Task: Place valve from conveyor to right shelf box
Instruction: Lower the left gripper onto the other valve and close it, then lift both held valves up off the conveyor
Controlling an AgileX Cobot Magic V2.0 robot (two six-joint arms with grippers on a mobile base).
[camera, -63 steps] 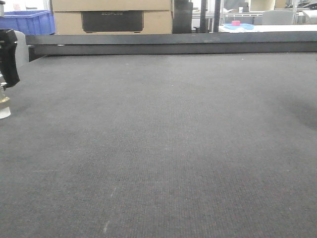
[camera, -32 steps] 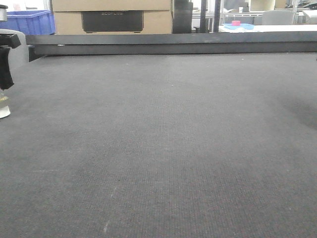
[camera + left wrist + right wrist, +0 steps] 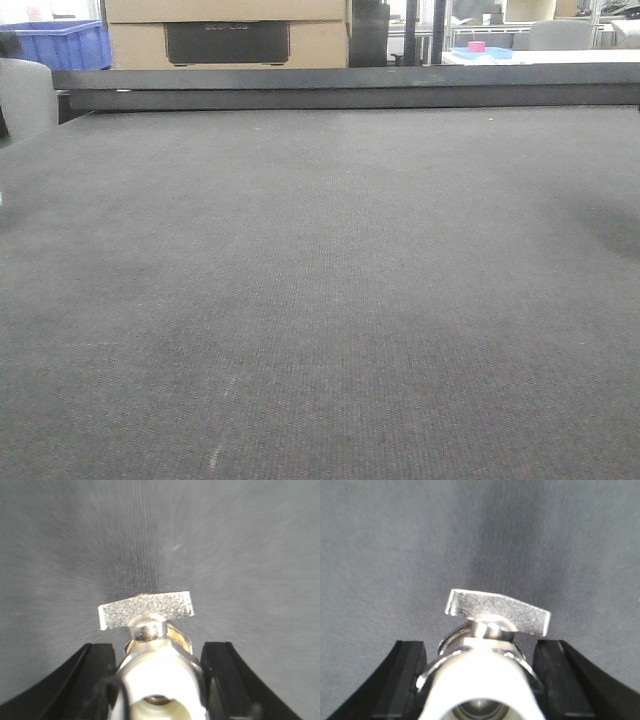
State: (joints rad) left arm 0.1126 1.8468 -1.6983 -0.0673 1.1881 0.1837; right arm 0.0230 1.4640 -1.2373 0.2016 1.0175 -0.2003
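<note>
Valve (image 3: 156,672) sits clamped in the left gripper (image 3: 159,651), a second valve (image 3: 482,677) in the right gripper (image 3: 480,650), T-handles (image 3: 146,610) at 12 o'clock, both held clear of the conveyor (image 3: 320,300); the transfer step appears in hand, next calling for carriage to the unseen right shelf box.

Matte black, smoothly curved jaws

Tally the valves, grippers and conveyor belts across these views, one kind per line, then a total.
Valves: 2, the left valve and the right valve, each between a gripper's fingers.
Grippers: 2, the left gripper and the right gripper.
Conveyor: 1.
Total: 5.
</note>
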